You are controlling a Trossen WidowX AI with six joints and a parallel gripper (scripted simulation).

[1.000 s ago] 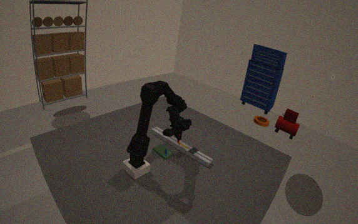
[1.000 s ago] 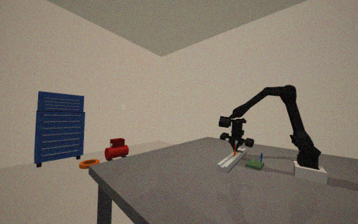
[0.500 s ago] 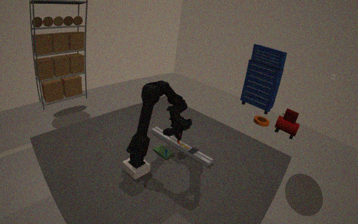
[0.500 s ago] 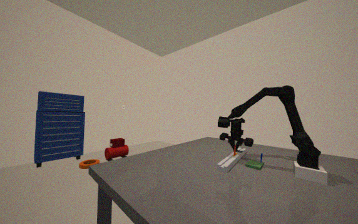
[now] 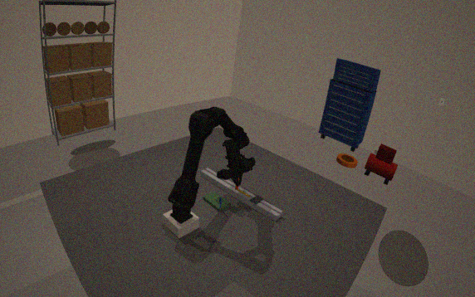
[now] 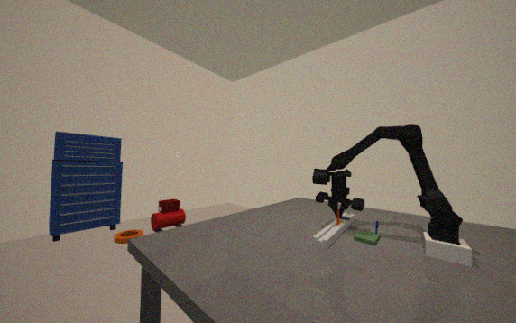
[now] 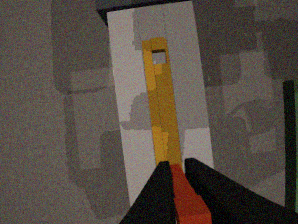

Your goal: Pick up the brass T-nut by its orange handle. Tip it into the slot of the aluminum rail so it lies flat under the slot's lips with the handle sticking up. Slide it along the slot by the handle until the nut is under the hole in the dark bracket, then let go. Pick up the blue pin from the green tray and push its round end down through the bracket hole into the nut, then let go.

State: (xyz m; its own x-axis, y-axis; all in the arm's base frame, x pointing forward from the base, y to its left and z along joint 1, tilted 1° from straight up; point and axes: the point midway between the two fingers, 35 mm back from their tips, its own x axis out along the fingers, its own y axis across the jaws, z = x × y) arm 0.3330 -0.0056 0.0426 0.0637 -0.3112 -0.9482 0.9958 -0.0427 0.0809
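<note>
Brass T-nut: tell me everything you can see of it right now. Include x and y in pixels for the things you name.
The brass T-nut (image 5: 244, 192) (image 7: 164, 110) is a long, narrow, yellow-gold bar, metallic-looking, with a square hole near its far end. It runs lengthwise along the aluminum rail (image 5: 270, 209) (image 6: 326, 235) (image 7: 122, 60), short of the dark bracket (image 5: 256, 199) (image 7: 102, 15). Its orange handle (image 6: 338, 218) (image 7: 187, 197) is between the gripper's (image 6: 338, 216) (image 7: 176, 162) fingers. Whether it sits under the lips, I cannot tell.
</note>
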